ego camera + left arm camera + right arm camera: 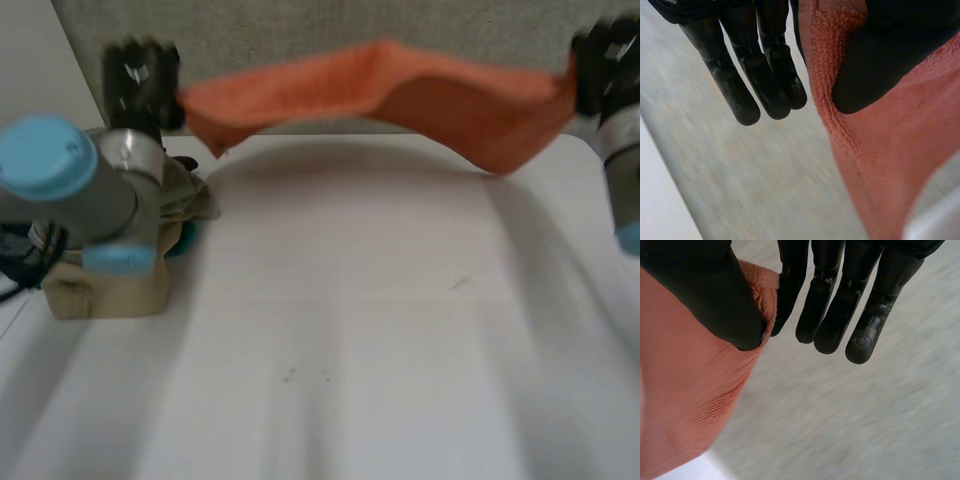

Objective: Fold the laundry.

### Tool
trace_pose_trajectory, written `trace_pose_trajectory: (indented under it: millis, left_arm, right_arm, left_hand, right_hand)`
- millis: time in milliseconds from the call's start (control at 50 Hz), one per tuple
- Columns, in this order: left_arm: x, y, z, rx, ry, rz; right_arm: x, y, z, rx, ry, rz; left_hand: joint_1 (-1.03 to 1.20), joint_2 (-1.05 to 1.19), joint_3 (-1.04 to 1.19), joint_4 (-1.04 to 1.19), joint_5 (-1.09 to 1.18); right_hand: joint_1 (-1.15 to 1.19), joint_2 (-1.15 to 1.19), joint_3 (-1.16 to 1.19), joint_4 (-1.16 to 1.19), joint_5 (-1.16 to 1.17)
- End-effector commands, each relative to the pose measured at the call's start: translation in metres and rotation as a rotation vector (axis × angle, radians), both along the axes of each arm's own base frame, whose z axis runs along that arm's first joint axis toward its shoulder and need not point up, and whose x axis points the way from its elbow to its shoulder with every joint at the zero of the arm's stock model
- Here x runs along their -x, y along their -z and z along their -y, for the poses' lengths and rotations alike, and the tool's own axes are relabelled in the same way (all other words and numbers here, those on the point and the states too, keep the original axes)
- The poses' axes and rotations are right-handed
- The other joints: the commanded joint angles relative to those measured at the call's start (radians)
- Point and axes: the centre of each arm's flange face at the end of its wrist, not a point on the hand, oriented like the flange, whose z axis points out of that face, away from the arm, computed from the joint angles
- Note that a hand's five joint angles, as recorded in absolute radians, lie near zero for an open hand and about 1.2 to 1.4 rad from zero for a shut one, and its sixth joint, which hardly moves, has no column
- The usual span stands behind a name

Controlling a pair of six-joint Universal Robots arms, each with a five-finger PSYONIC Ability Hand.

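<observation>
An orange towel (400, 95) hangs stretched in the air above the far side of the white table (350, 330), arching up in the middle. My left hand (143, 82) holds its left end; in the left wrist view the thumb (875, 55) pinches the orange cloth (890, 150) against a finger, while the other fingers (760, 75) hang straight beside it. My right hand (605, 65) holds the right end; in the right wrist view its thumb (715, 295) presses the towel's edge (690, 390) against a finger, the remaining fingers (840, 305) pointing down.
A pile of beige and teal laundry (120, 280) lies on the table's left side, partly behind my left arm (70, 180). A grey wall (330, 25) stands behind the table.
</observation>
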Motion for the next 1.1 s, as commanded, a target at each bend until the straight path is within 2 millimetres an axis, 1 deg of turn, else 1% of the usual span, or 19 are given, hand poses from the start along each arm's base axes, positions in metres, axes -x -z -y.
trace_pose_trajectory:
  millis: [20, 40, 80, 140, 220, 240, 280, 300, 320, 380, 420, 520, 600, 680, 760, 780, 840, 1000, 1100]
  left_arm:
    - [0.001, 0.076, -0.028, -0.214, 0.096, 0.087]
    - [0.001, 0.086, -0.034, -0.249, 0.105, 0.104]
    - [0.000, 0.092, -0.040, -0.273, 0.109, 0.116]
    - [-0.007, 0.100, -0.054, -0.344, 0.104, 0.145]
    - [-0.022, 0.081, -0.079, -0.444, 0.089, 0.196]
    - [-0.029, 0.078, -0.089, -0.498, 0.078, 0.219]
    - [-0.040, 0.077, -0.102, -0.572, 0.064, 0.243]
    - [-0.043, 0.074, -0.108, -0.598, 0.061, 0.251]
    - [-0.051, 0.067, -0.121, -0.648, 0.054, 0.262]
    - [-0.060, 0.060, -0.142, -0.714, 0.052, 0.277]
    - [-0.067, 0.058, -0.161, -0.769, 0.053, 0.288]
    - [-0.072, 0.060, -0.171, -0.786, 0.043, 0.285]
    - [-0.072, 0.062, -0.164, -0.757, 0.035, 0.264]
    - [-0.063, 0.070, -0.147, -0.683, 0.043, 0.249]
    - [-0.049, 0.077, -0.121, -0.600, 0.049, 0.237]
    - [-0.043, 0.080, -0.110, -0.575, 0.048, 0.230]
    - [-0.036, 0.083, -0.092, -0.540, 0.022, 0.221]
    - [-0.011, 0.091, -0.030, -0.442, -0.090, 0.192]
    - [0.003, 0.094, -0.009, -0.390, -0.089, 0.200]
  right_arm:
    - [-0.001, 0.097, -0.019, -0.300, -0.054, -0.065]
    - [0.004, 0.104, -0.022, -0.338, -0.043, -0.073]
    - [0.016, 0.112, -0.028, -0.406, -0.020, -0.096]
    - [0.031, 0.113, -0.036, -0.482, 0.010, -0.136]
    - [0.052, 0.097, -0.057, -0.588, 0.051, -0.229]
    - [0.061, 0.092, -0.068, -0.652, 0.063, -0.279]
    - [0.070, 0.090, -0.082, -0.735, 0.069, -0.333]
    - [0.080, 0.091, -0.096, -0.826, 0.071, -0.382]
    - [0.086, 0.091, -0.102, -0.865, 0.074, -0.405]
    - [0.100, 0.085, -0.124, -0.981, 0.069, -0.486]
    - [0.105, 0.080, -0.130, -0.994, 0.074, -0.509]
    - [0.107, 0.076, -0.130, -0.942, 0.095, -0.525]
    - [0.109, 0.074, -0.117, -0.850, 0.137, -0.484]
    - [0.109, 0.077, -0.096, -0.741, 0.169, -0.433]
    - [0.104, 0.098, -0.068, -0.685, 0.178, -0.380]
    - [0.101, 0.100, -0.064, -0.676, 0.176, -0.374]
    - [0.090, 0.103, -0.051, -0.631, 0.169, -0.368]
    - [0.088, 0.118, -0.014, -0.534, 0.263, -0.375]
    - [0.081, 0.120, 0.002, -0.456, 0.269, -0.364]
  left_hand:
    - [0.247, 0.196, 0.201, 0.194, 0.246]
    - [0.247, 0.196, 0.201, 0.194, 0.246]
    - [0.247, 0.196, 0.201, 0.194, 0.246]
    - [0.247, 0.196, 0.201, 0.194, 0.246]
    - [0.247, 0.196, 0.201, 0.194, 0.246]
    - [0.247, 0.196, 0.201, 0.194, 0.246]
    - [0.247, 0.196, 0.201, 0.194, 0.246]
    - [0.247, 0.196, 0.201, 0.194, 0.246]
    - [0.247, 0.196, 0.201, 0.194, 0.246]
    - [0.247, 0.196, 0.201, 0.194, 0.246]
    - [0.247, 0.196, 0.201, 0.194, 0.246]
    - [0.247, 0.196, 0.201, 0.194, 0.246]
    - [0.247, 0.196, 0.201, 0.194, 0.246]
    - [0.247, 0.196, 0.201, 0.194, 0.246]
    - [0.247, 0.196, 0.201, 0.194, 0.246]
    - [0.247, 0.196, 0.201, 0.194, 0.246]
    - [0.247, 0.196, 0.201, 0.194, 0.246]
    - [0.247, 0.196, 0.201, 0.194, 0.246]
    - [0.247, 0.196, 0.201, 0.194, 0.246]
  right_hand:
    - [0.355, 0.217, 0.213, 0.206, 0.234]
    - [0.355, 0.217, 0.213, 0.206, 0.234]
    - [0.355, 0.217, 0.213, 0.206, 0.234]
    - [0.355, 0.217, 0.213, 0.206, 0.234]
    - [0.355, 0.217, 0.213, 0.206, 0.234]
    - [0.355, 0.217, 0.213, 0.206, 0.234]
    - [0.355, 0.217, 0.213, 0.206, 0.234]
    - [0.355, 0.217, 0.213, 0.206, 0.234]
    - [0.355, 0.217, 0.213, 0.206, 0.234]
    - [0.355, 0.217, 0.213, 0.206, 0.234]
    - [0.355, 0.217, 0.213, 0.206, 0.234]
    - [0.355, 0.217, 0.213, 0.206, 0.234]
    - [0.355, 0.217, 0.213, 0.206, 0.234]
    - [0.355, 0.217, 0.213, 0.206, 0.234]
    - [0.355, 0.217, 0.213, 0.206, 0.234]
    - [0.355, 0.217, 0.213, 0.206, 0.234]
    - [0.355, 0.217, 0.213, 0.206, 0.234]
    - [0.355, 0.217, 0.213, 0.206, 0.234]
    - [0.355, 0.217, 0.213, 0.206, 0.234]
